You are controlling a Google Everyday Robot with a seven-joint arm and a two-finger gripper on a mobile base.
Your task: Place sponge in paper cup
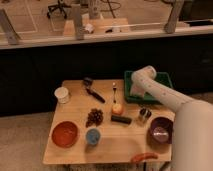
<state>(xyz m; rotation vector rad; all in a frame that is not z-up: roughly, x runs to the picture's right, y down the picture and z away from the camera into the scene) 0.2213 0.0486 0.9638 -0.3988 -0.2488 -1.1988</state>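
Gripper [133, 93] at green tray's [165, 80] left edge, its grasp cannot be told, sponge [117, 108] mid-desk [115, 147], brush [93, 91] between it and paper cup [62, 94], grapes [94, 117] near.

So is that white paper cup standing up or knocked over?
Upright: the paper cup shows its round open mouth facing up. The gripper is far off, at the green tray.

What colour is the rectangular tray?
Green rectangular tray, camera view; gripper at its left edge.

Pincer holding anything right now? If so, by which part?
Cannot be told: the pincer is down at the near-left part of the green tray, its grip hidden.
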